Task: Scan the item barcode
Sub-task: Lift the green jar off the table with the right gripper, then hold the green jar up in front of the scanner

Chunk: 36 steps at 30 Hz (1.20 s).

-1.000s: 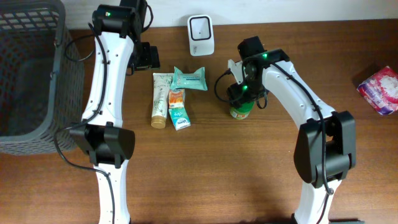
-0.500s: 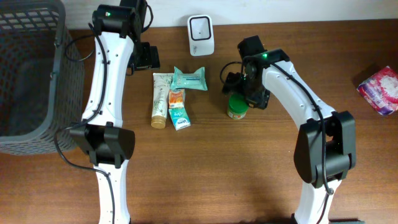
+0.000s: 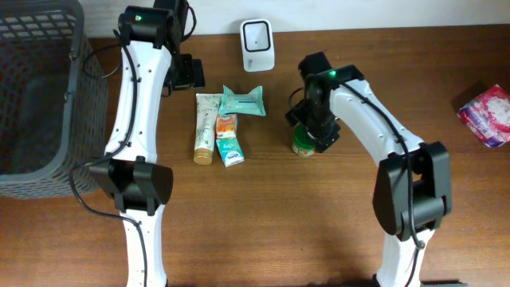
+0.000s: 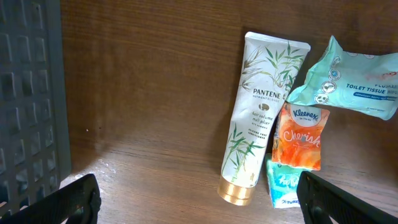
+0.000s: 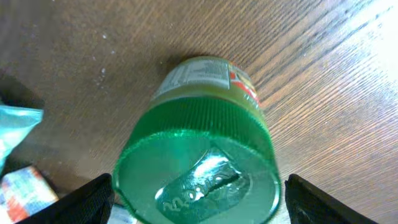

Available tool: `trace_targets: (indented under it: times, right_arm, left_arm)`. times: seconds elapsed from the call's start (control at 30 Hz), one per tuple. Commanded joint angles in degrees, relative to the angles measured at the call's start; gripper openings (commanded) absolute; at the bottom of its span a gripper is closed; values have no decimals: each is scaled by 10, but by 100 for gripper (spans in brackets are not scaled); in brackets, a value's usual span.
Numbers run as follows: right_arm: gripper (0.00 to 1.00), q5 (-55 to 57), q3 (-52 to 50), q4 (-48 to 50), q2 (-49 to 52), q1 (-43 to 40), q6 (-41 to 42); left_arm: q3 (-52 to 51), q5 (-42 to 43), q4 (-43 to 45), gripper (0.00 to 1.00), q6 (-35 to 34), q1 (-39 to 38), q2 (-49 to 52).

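Right wrist view: a jar [image 5: 199, 168] with a ribbed green plastic lid stands directly under the right claw [image 5: 205, 205], whose dark fingers are spread wide to either side of the lid, holding nothing; whether they brush the rim cannot be told. The lid's sunken centre carries raised lettering and a bright glare, and a printed paper label wraps the round body below, though no barcode can be made out on the side that shows. Seen from overhead, the jar [image 3: 304, 143] sits upright on the brown wood-grain desk [image 3: 319, 231], its long axis vertical, with the right claw [image 3: 312, 127] straight above it and the white scanner [image 3: 257, 34] at the far edge, off toward the left arm's side. This arm is much the nearer to the jar, so a straight drop and squeeze looks like the move the grasp would need. Across the desk, the left claw [image 4: 199, 205] hangs fully open and empty just beside a glossy tube [image 4: 261, 118] with a gold cap and a cluster of soft tissue packs [image 4: 298, 137].
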Motion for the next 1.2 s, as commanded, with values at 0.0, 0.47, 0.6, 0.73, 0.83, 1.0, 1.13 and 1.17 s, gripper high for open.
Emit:
trace_targets:
  times: [0.0, 0.47, 0.6, 0.73, 0.83, 1.0, 1.13, 1.17]
  right_arm:
    - [83, 32, 3, -1, 23, 16, 34]
    - [55, 58, 3, -1, 35, 10, 13]
    - [50, 11, 16, -5, 33, -4, -32]
    - [50, -128, 66, 8, 31, -46, -113]
    - [50, -307, 95, 108, 31, -74, -109]
    - [50, -585, 95, 412, 31, -89, 115]
    - [50, -662, 95, 466, 31, -103, 160]
    - [50, -693, 95, 469, 31, -112, 162]
  left_arm:
    - [-1, -8, 0, 99, 9, 1, -4]
    - [-1, -8, 0, 99, 9, 0, -4]
    - [-1, -8, 0, 99, 9, 0, -4]
    - [-1, -8, 0, 99, 9, 1, -4]
    - [-1, -8, 0, 99, 9, 1, -4]
    - [-1, -8, 0, 99, 9, 1, -4]
    - [-1, -8, 0, 99, 9, 1, -4]
    - [-1, -8, 0, 99, 9, 2, -4]
